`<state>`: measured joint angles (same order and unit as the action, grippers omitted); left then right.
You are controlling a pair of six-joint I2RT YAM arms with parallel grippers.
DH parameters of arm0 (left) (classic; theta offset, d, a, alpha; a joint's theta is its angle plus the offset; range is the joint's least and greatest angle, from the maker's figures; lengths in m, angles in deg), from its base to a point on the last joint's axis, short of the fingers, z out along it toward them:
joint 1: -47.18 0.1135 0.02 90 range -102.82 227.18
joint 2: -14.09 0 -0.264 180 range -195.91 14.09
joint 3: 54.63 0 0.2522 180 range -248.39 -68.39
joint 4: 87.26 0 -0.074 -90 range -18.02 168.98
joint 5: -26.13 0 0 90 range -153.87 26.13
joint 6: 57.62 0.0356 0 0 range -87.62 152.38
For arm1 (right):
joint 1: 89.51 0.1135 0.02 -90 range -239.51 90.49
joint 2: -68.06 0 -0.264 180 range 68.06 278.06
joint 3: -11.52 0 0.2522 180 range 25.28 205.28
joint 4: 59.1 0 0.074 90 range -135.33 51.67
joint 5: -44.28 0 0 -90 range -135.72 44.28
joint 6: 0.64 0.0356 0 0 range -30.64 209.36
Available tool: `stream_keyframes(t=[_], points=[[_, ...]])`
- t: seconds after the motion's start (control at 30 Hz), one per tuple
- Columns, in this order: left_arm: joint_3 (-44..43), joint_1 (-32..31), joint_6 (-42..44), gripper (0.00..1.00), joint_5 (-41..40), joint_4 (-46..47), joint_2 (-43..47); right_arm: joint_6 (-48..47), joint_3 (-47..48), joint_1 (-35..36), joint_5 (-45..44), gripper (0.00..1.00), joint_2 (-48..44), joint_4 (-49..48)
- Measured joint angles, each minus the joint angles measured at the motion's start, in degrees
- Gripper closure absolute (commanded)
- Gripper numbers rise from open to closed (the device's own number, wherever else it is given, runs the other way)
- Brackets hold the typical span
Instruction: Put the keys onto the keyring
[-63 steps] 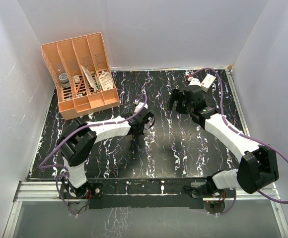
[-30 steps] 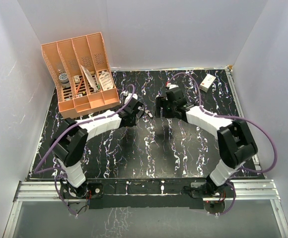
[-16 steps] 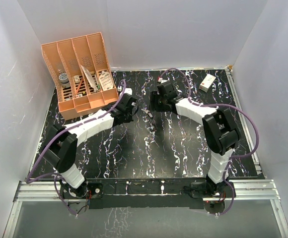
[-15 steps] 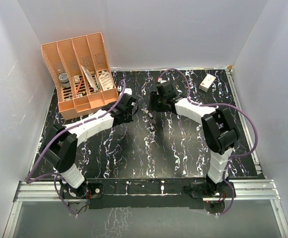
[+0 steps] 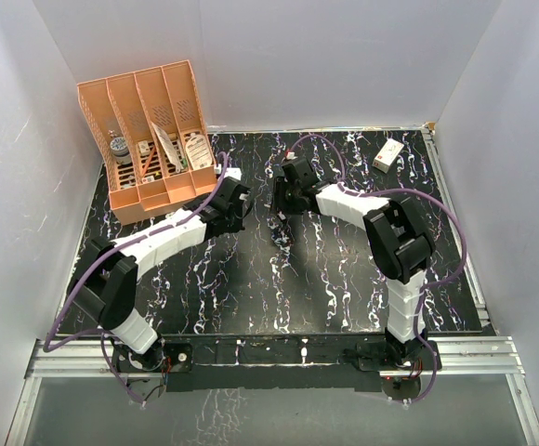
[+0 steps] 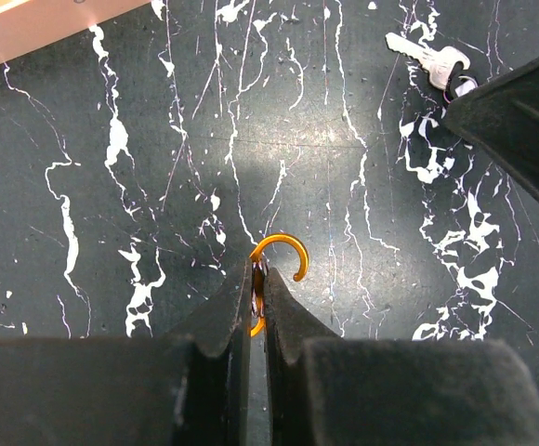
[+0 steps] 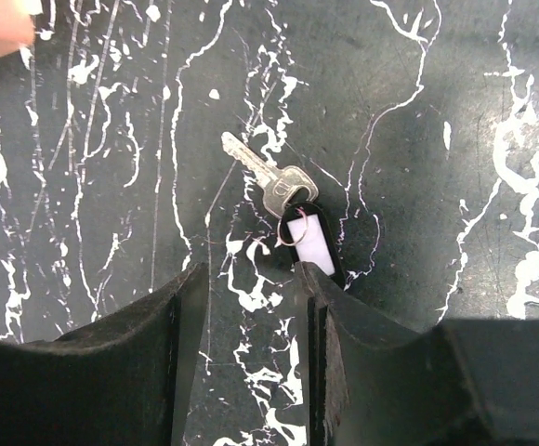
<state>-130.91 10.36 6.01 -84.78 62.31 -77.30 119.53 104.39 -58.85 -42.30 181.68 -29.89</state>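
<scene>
Black white-veined marble tabletop (image 5: 251, 288), plain white walls (image 5: 344, 65) on three sides; metal rail (image 5: 74, 358) along near edge

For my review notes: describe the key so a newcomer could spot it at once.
On the black marbled table, look at the middle. The key lies flat just ahead of the right gripper. It is silver, ringed to a black tag with a white window, unlike the orange hook nearby.

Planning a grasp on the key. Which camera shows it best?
The right wrist view: the key lies flat, whole blade and head visible, with its black tag beside the open right gripper. The left wrist view catches it at the frame's top corner, tag partly hidden; the top external view shows only a speck.
</scene>
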Motion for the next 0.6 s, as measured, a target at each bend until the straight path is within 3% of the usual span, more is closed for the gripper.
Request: stream_keyframes(t=[0.6], points=[[0.79,0.79,0.0,1.0,1.05,0.42,1.16,0.66,1.88,-0.02,-0.52,0.63,2.56,1.01]])
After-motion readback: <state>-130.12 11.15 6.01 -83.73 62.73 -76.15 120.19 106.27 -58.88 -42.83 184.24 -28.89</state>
